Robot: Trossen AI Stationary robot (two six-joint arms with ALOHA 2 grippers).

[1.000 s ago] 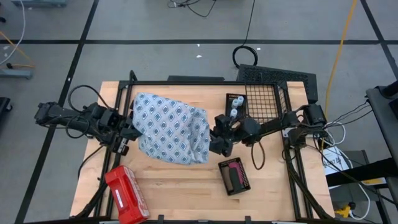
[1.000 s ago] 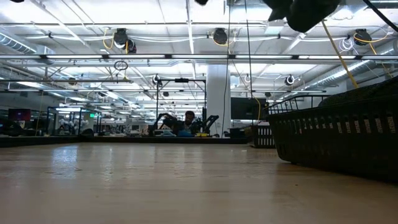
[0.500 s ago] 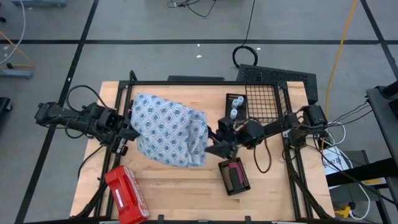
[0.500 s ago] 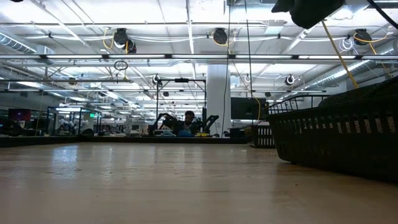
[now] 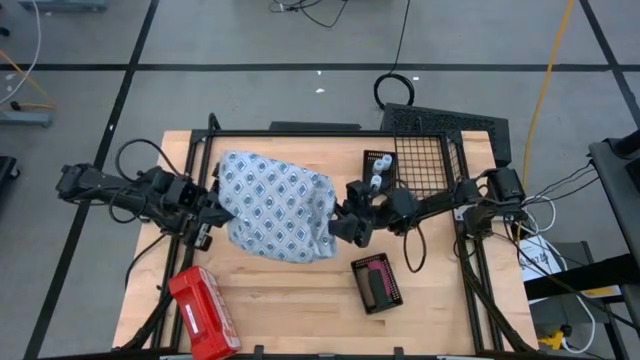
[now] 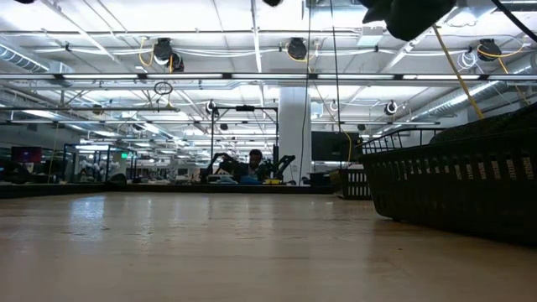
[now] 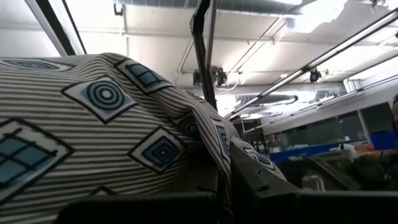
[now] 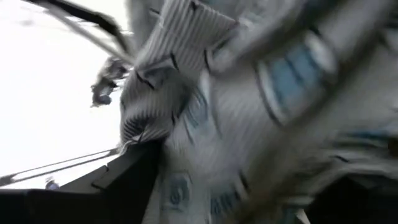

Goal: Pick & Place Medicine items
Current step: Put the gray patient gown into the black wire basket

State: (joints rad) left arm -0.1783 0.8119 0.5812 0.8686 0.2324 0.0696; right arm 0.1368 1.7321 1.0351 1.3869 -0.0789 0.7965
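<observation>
Fingers (image 5: 215, 208) of the left arm stay clamped on the cloth (image 5: 275, 208); the right's, spread, have moved back against it.

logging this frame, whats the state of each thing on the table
patterned cloth: spread out, both arms at its edges
left tool: shut on the cloth's left edge
right tool: open, at the cloth's right edge
white bottles: upright in a dark tray
pink-red tube: lying in a black tray
red case: closed, front left corner

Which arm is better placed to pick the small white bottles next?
The right, probably. Its gripper is open beside the bottles, while the left gripper is shut on the cloth at the far side.
</observation>
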